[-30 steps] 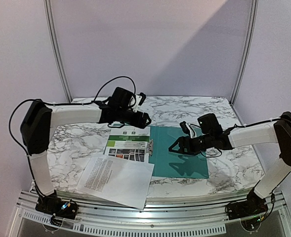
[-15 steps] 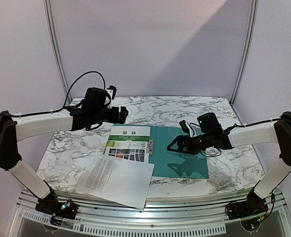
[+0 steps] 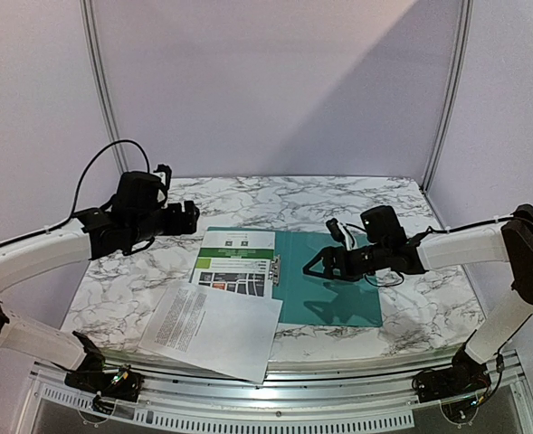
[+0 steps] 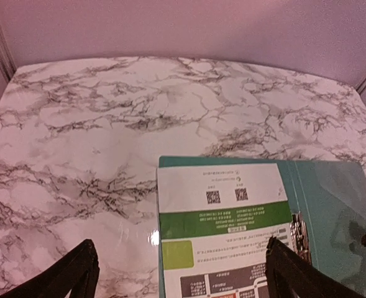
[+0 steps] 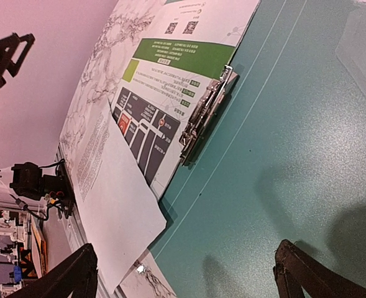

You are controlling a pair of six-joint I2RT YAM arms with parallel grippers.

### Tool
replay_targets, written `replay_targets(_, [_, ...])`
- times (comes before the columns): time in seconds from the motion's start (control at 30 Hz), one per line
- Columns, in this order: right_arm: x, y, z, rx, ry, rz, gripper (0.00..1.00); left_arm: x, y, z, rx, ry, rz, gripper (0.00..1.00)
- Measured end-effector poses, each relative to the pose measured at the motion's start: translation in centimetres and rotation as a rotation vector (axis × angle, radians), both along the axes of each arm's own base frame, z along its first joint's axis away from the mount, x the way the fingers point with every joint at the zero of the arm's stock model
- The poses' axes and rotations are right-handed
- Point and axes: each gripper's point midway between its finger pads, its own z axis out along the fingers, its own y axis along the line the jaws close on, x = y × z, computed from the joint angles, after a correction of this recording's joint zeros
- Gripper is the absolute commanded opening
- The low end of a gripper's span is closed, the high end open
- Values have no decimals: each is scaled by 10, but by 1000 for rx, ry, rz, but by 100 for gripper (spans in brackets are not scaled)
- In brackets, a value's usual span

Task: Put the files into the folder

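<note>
The teal folder [image 3: 334, 280] lies open on the marble table. The green-header sheet [image 3: 234, 262] lies on its left half beside the metal clip [image 3: 274, 268]. The white text sheet [image 3: 210, 327] lies at the front left, and its corner overlaps the green sheet's near edge. My left gripper [image 3: 194, 218] is open and empty, raised left of the folder. Its wrist view shows the green sheet [image 4: 226, 230] and the folder [image 4: 332, 192]. My right gripper [image 3: 309, 267] is open and empty, above the folder's right half [image 5: 282, 155]. Its view shows the clip [image 5: 204, 115] and the white sheet [image 5: 114, 205].
The marble table [image 3: 130, 262] ends at an aluminium rail [image 3: 275, 398] in front. Pale walls and two metal posts [image 3: 103, 90] close the back. Bare marble [image 4: 108, 124] lies left of and behind the folder.
My left arm has swung left, from over the green sheet's far edge to beyond the folder's left side. My right gripper has barely shifted. The sheets and folder have not moved.
</note>
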Motion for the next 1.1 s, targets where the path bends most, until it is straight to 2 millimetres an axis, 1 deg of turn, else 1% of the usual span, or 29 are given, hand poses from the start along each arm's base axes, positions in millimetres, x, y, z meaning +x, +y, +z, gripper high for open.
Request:
replay_targets(0.03, [0,1,1,7,0,5,99,-7,4,-10,6,27,-1,87])
replay_targets(0.13, [-1,5,1,26,3,21,99,-28,13,-29,4,86,-11,81])
replay_targets(0.23, [-3,8,-1,39,19,36,99,-44,16,-33,-28,119,-17,76])
replay_targets(0.27, [-4,9,-2,44,25,40,99,-48,16,-33,-44,124,-23,75])
replay_targets(0.33, [-5,10,-3,53,33,48,99,-56,13,-33,-63,136,-35,70])
replay_targets(0.4, [-6,12,-1,67,38,57,99,-64,7,-39,-73,163,-55,68])
replay_targets(0.5, [-10,17,3,92,41,81,99,-80,-2,-53,-64,221,-92,65])
replay_targets(0.67, [-20,27,5,117,50,137,99,-110,-14,-81,-46,321,-144,63])
replay_targets(0.8, [-29,35,3,119,59,169,99,-130,-17,-100,-25,386,-167,62])
replay_targets(1.0, [-39,48,3,129,63,218,98,-149,-12,-124,-21,456,-173,48])
replay_targets(1.1, [-41,53,2,128,65,231,96,-157,-12,-133,-23,487,-179,46])
